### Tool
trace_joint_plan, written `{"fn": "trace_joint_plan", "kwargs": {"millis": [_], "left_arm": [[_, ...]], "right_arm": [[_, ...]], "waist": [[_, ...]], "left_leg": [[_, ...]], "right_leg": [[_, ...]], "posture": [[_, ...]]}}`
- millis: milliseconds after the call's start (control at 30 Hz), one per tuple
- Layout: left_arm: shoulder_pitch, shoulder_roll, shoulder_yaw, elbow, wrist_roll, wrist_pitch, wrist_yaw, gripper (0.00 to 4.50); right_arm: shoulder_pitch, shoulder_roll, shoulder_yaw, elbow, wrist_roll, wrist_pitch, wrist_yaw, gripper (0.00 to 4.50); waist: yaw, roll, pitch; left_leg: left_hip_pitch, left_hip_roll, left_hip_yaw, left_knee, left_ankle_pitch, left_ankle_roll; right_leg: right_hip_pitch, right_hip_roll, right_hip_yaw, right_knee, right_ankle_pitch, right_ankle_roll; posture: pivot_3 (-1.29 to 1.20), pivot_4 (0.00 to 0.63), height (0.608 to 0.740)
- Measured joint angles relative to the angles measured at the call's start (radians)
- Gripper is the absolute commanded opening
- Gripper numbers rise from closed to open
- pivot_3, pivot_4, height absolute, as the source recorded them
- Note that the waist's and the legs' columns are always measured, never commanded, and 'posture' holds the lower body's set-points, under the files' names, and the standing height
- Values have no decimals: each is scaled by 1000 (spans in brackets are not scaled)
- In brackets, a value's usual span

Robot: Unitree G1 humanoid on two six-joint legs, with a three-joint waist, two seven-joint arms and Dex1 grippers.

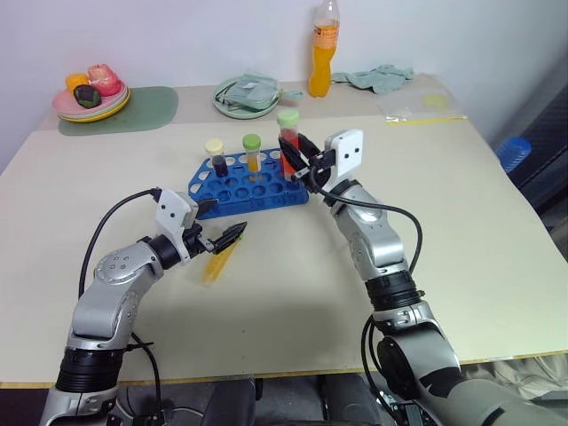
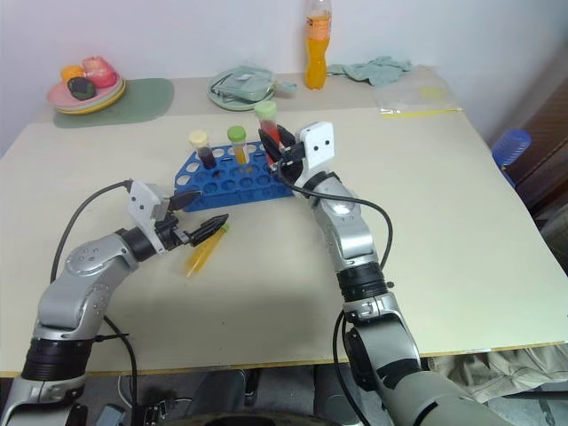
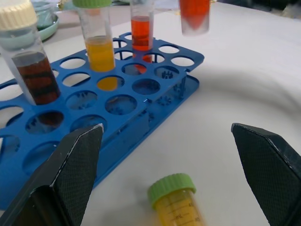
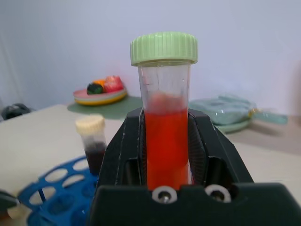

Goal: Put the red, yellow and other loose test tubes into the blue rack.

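The blue rack [image 1: 257, 188] stands mid-table. Upright in it are a maroon tube with a cream cap [image 1: 216, 156] and a yellow tube with a green cap [image 1: 252, 151]. In the left wrist view a tube of red liquid [image 3: 141, 30] also stands in the rack. My right gripper [image 1: 294, 156] is shut on a red tube with a pale green cap [image 4: 165, 117], upright above the rack's right end. Another yellow tube with a green cap [image 3: 175, 202] lies on the table in front of the rack. My left gripper [image 1: 230, 217] hangs open just above it, touching nothing.
Along the far edge stand an orange drink bottle [image 1: 325, 49], a plate of toy food [image 1: 91, 99] on a green mat [image 1: 142, 108], a green plate with cloth [image 1: 247, 96] and a crumpled cloth [image 1: 382, 78]. A plastic bag [image 1: 424, 110] lies at the right. A round blue ridged object [image 1: 515, 151] sits off the table.
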Motion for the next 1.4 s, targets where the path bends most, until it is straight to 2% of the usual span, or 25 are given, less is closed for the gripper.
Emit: {"fn": "trace_joint_plan", "kwargs": {"millis": [567,1233,1267,1400], "left_arm": [[50,19,9,-21,0,19,5,4500],[67,7,8,-45,-1,27,39,4500],[67,7,8,-46,-1,27,40,4500],[66,6,8,-55,-1,32,43,4500]], "right_arm": [[-82,12,-11,327,-50,-221,-11,710],[-101,56,-28,486,-72,-396,-19,710],[-100,56,-30,486,-71,-398,-13,1759],[-93,68,-38,483,-52,-404,8,3661]], "waist": [[-18,0,0],[-20,0,0],[-20,0,0],[-20,0,0]], "left_leg": [[1,0,0,0,1,-1],[2,0,0,0,1,-1],[2,0,0,0,1,-1],[2,0,0,0,1,-1]], "right_leg": [[0,0,0,3,0,0],[0,0,1,3,0,0],[0,0,1,3,0,0],[0,0,1,3,0,0]], "posture": [[0,150,740],[0,150,740],[0,150,740],[0,150,740]]}}
